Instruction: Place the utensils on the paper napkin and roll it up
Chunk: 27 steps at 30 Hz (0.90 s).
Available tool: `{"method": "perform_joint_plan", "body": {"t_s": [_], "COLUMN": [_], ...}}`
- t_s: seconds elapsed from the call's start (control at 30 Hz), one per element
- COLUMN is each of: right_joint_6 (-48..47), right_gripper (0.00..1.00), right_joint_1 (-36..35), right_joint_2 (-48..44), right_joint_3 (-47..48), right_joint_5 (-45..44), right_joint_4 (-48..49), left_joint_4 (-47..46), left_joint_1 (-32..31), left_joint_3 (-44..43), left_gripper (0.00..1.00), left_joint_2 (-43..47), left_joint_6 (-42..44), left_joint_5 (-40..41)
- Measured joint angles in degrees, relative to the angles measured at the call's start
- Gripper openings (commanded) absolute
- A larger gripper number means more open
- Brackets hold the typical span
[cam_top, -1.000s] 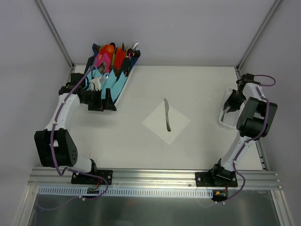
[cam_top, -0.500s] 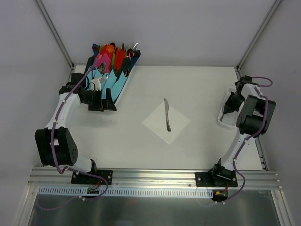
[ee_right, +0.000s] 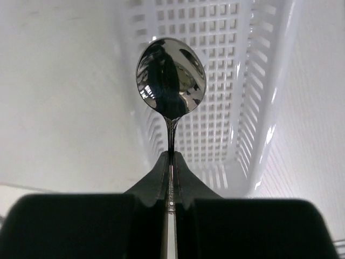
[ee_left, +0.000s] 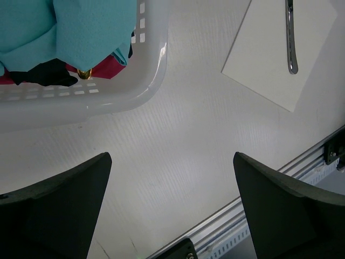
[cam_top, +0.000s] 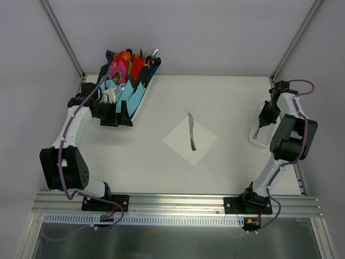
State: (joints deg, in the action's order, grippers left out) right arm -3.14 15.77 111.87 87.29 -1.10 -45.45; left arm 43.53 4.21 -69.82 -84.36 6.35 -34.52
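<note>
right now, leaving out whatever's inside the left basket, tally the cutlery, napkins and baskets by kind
knife: 1
spoon: 1
napkin: 1
baskets: 2, the left basket and the right basket
total: 5

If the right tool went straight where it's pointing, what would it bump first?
Probably the white tray, spoon first, since the right tool grips it pointing there. Depth is unclear.

Mirror-polished metal spoon (ee_right: pixel 170 86), glossy white plastic tray (ee_right: pixel 264 97), matt paper napkin (cam_top: pixel 205 141), smooth matt table (cam_top: pixel 226 102)
</note>
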Motion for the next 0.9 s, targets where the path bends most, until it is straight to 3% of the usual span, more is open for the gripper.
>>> {"method": "perform_joint_plan", "body": {"t_s": [0.2, 0.33, 0.57, 0.73, 0.9], "right_joint_6": [-1.05, 0.2, 4.52, 6.58, 8.5], "right_gripper": [0.0, 0.0, 0.0, 0.0, 0.0], "right_joint_1": [-5.55, -16.15, -38.45, -45.31, -47.69], "right_joint_2": [-11.41, -14.08, -2.16, 7.74, 10.03], "right_joint_3": [5.6, 6.91, 6.69, 9.55, 13.25], "right_joint_5": [0.59, 1.95, 2.6, 2.64, 2.43], "right_joint_4": [-3.98, -3.72, -2.21, -2.58, -2.93], "left_joint_4": [-0.02, 0.02, 0.0, 0.04, 0.07], "left_joint_1": [0.0, 0.0, 0.0, 0.0, 0.0], "left_joint_3": [-1.75, -1.84, -1.75, -1.09, -0.55], "left_gripper": [0.99, 0.99, 0.99, 0.99, 0.99], "left_joint_2": [0.66, 0.85, 1.14, 2.12, 2.29], "left_joint_6": [0.55, 0.52, 0.48, 0.48, 0.44], "left_joint_5": [0.76, 0.7, 0.55, 0.55, 0.5]}}
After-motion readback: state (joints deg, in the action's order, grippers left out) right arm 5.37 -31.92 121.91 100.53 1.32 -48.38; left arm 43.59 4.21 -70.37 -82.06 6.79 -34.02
